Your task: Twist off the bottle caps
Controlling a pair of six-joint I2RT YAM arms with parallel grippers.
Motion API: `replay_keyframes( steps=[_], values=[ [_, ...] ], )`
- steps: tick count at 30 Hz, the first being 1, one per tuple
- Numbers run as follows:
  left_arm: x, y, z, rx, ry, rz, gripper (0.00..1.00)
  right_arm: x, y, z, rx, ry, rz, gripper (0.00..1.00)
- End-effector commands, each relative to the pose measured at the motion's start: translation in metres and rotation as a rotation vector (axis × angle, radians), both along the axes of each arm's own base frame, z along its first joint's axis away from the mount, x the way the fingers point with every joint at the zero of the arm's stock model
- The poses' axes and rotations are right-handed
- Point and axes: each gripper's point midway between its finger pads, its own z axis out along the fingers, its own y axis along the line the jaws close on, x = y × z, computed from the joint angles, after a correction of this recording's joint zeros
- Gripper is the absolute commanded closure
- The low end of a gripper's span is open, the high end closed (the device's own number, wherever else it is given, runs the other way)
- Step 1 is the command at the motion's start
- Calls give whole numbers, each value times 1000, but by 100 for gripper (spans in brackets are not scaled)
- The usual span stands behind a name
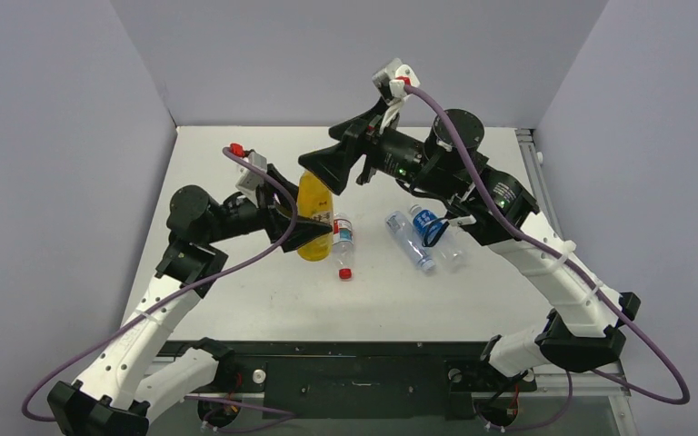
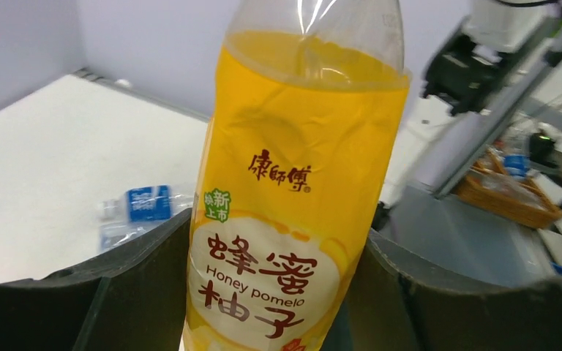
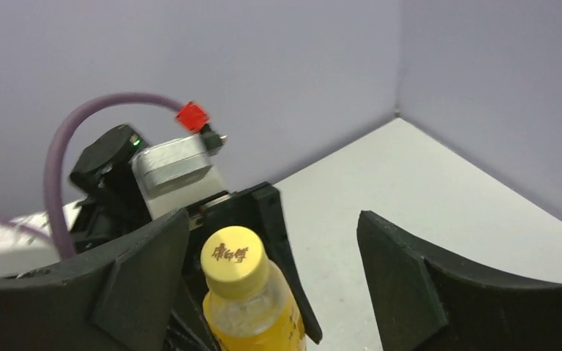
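Observation:
My left gripper is shut on the yellow-orange juice bottle and holds it upright; in the left wrist view its fingers press the labelled body from both sides. My right gripper is open above the bottle top. In the right wrist view the yellow cap sits on the bottle between the spread jaws, close to the left finger and well apart from the right one. The red-white-label bottle lies on the table with its red cap on.
Two clear bottles lie right of centre on the white table: a plain bluish one and one with a blue label, also seen in the left wrist view. Grey walls close the back and both sides.

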Motion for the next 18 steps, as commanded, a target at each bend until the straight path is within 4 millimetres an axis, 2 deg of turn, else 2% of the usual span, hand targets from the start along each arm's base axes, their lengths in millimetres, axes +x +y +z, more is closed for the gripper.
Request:
replay_keyframes(
  steps=[1, 2, 3, 4, 5, 6, 7, 12, 18],
  values=[
    [54, 16, -6, 74, -147, 306, 100, 51, -41, 1, -15, 51, -484, 19],
    [60, 19, -11, 88, -155, 344, 100, 52, -43, 4, -11, 57, -527, 19],
    [71, 24, -13, 105, -177, 411, 100, 58, -40, -10, -57, 77, -603, 19],
    [77, 27, -16, 121, -197, 441, 100, 58, -41, -4, -40, 92, -630, 18],
    [83, 31, -18, 130, -197, 480, 100, 63, -34, -21, -91, 111, -669, 20],
    [87, 33, -21, 142, -203, 504, 100, 63, -34, -19, -88, 128, -685, 21],
    [89, 34, -23, 148, -201, 512, 100, 68, -24, -27, -103, 145, -690, 24],
    [90, 35, -34, 184, -196, 530, 100, 68, 0, -26, -74, 165, -637, 34],
    [89, 36, -35, 185, -187, 541, 100, 71, 7, -23, -47, 179, -626, 52]
  ],
)
